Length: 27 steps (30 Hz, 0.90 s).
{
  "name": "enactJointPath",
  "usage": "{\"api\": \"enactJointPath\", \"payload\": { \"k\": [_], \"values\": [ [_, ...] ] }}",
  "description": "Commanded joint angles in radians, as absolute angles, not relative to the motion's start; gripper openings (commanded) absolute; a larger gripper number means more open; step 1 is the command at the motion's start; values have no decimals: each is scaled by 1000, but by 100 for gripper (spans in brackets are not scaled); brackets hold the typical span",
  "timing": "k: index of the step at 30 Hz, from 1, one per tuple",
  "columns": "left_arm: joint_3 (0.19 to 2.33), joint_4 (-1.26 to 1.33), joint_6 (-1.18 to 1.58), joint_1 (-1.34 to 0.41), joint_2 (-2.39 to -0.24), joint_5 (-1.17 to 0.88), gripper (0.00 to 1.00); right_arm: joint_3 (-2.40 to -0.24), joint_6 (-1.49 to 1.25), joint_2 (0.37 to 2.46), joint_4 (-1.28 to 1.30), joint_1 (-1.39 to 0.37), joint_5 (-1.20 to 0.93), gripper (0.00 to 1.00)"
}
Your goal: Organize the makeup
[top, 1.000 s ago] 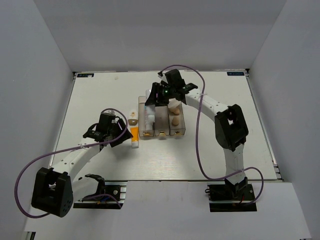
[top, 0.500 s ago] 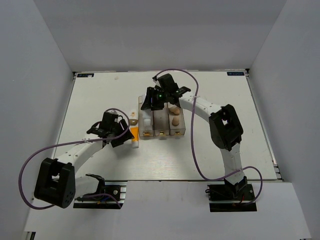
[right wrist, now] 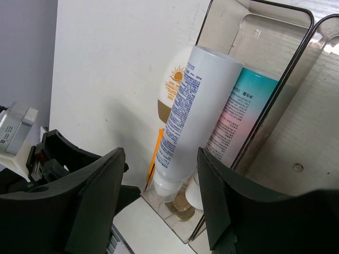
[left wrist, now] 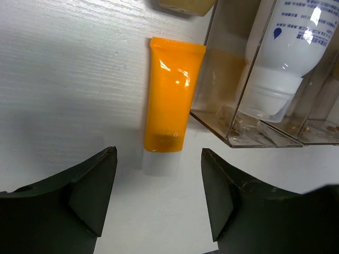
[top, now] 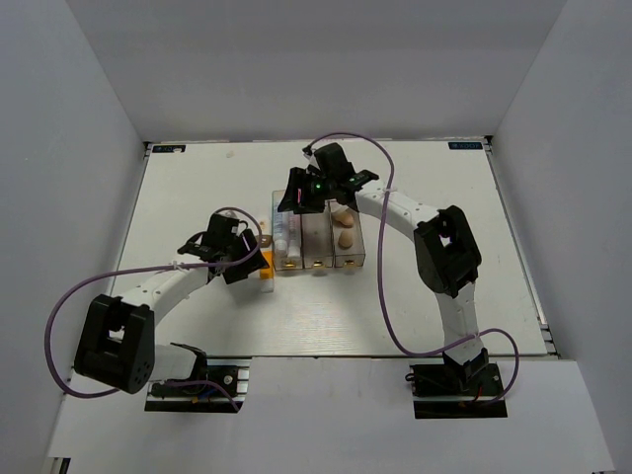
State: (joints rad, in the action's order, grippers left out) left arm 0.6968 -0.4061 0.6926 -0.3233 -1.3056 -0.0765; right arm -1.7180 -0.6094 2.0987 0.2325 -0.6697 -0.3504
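The left gripper (left wrist: pixel 157 159), open over the orange tube (left wrist: pixel 172 100), should straddle its middle, avoid the box (left wrist: pixel 222 69) and close gently; the right gripper (right wrist: pixel 161 153) hangs open.

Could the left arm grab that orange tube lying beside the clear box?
Probably yes: the left end effector hangs open right over the orange tube, which lies flat on the table, with nothing between them.

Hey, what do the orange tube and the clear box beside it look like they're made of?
The orange tube looks like soft glossy plastic: bright highlights and a flat crimped end. Its cap seems to be frosted whitish plastic. The clear box is probably rigid acrylic, possibly glass: see-through walls with crisp edges and reflections.
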Motion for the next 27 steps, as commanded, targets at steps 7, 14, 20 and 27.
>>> {"api": "enactJointPath", "payload": {
  "k": [7,14,20,27],
  "values": [
    [735,-347,683,-347,-1367,-81,71,-1675,-532,1971,189,-629,-345,62],
    [762,-345,677,-382,-1431,-60,65,-1568,-528,1907,176,-581,-348,61],
    [775,-374,680,-422,-1434,-28,64,-1531,-528,1885,161,-551,-356,61],
    [830,-495,718,-489,-1520,149,58,-1517,-531,1870,144,-532,-365,61]
  ]
}}
